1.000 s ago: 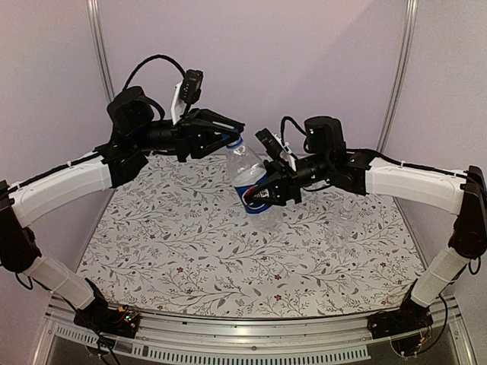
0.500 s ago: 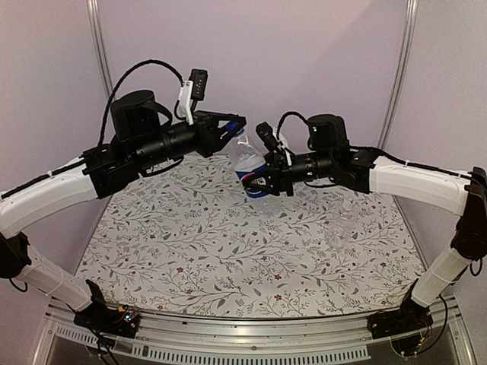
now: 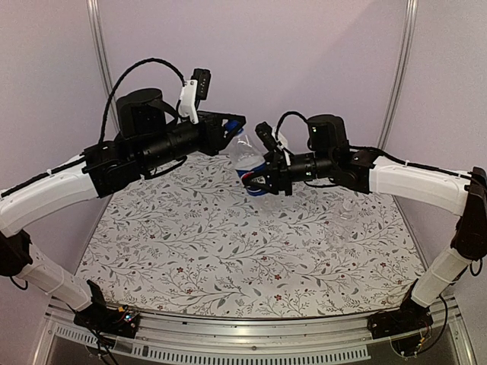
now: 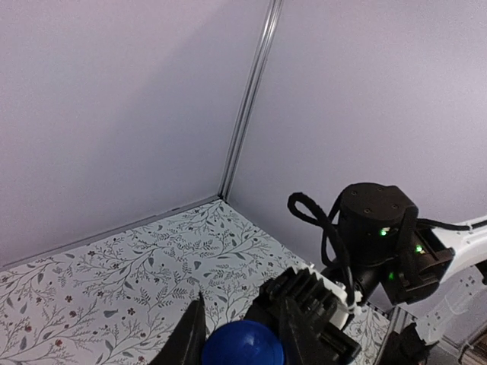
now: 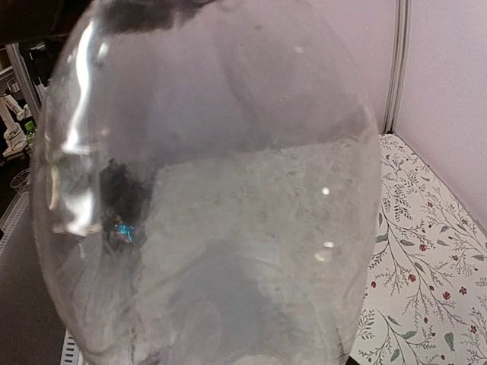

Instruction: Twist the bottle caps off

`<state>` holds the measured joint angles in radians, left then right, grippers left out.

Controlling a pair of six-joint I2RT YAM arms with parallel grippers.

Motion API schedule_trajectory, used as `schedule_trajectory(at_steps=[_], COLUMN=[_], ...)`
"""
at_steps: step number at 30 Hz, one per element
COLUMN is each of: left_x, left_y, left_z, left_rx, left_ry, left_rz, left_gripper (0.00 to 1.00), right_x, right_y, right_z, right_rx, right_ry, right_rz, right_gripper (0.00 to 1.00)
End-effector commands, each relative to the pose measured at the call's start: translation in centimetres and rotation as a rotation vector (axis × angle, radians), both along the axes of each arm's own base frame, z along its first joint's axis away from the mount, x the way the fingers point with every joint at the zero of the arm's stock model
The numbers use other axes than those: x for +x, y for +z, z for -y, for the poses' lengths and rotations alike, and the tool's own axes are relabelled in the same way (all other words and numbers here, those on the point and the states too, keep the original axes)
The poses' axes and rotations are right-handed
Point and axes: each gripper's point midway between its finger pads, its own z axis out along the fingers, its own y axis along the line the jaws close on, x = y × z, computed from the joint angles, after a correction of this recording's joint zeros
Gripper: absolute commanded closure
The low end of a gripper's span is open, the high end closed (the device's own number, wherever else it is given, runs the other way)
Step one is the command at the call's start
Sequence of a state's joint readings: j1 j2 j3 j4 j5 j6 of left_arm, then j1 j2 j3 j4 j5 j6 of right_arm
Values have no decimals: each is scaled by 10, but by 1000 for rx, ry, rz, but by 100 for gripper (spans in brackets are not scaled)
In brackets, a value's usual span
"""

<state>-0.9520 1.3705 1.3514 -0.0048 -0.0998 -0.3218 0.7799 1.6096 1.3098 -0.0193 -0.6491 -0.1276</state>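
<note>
My right claw (image 3: 261, 182) pinches the labelled bottle (image 3: 245, 156), my left claw (image 3: 234, 129) grips its blue cap (image 4: 243, 344), seemingly still on; the plain bottle (image 3: 346, 210) waits.

**Flowered cloth, lilac walls, metal frame**

A tablecloth (image 3: 228, 258) printed with grey leafy sprigs and small red blossoms on white covers the table from side to side. Plain pale lilac wall panels (image 3: 304, 53) stand behind and to both sides of it. Slim aluminium posts (image 3: 97, 38) run upright where the panels meet, one at each back corner. Along the near edge lies a slotted aluminium rail (image 3: 251, 351). The left wrist view shows the cloth meeting the wall at the foot of a post.
</note>
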Motion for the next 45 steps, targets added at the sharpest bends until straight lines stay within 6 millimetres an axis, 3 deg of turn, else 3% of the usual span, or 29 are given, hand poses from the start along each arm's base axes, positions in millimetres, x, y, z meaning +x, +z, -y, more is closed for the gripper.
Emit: schedule_trajectory(at_steps=[1,13,22,27,31,38,45], left_x=[-1,-9,-11,-29,-46,-79,-81], left_y=[21,23,26,35,33,31,24], left_z=[-4,-4,-11,-14,-15,-10,1], left_rx=[-25,-26,-35,-51,-50,-54,-45], left_ry=[25,-50,-115,-317,-502,-744,-845], left_rz=[55,86,85,123,152,238,253], left_gripper=[95,53,31,21,16,14,18], right_x=[3,-11,-22,-44,-61,-73,-82], right_y=[-9,-9,-8,-4,1,5,8], right_z=[2,1,2,3,5,5,2], right_rx=[-39,-32,-25,-6,19,41,52], right_ry=[-28,51,110,227,331,413,463], right_rz=[-45,-57,-65,-76,-92,-121,-132], right_gripper=[62,62,62,62,62,62,61])
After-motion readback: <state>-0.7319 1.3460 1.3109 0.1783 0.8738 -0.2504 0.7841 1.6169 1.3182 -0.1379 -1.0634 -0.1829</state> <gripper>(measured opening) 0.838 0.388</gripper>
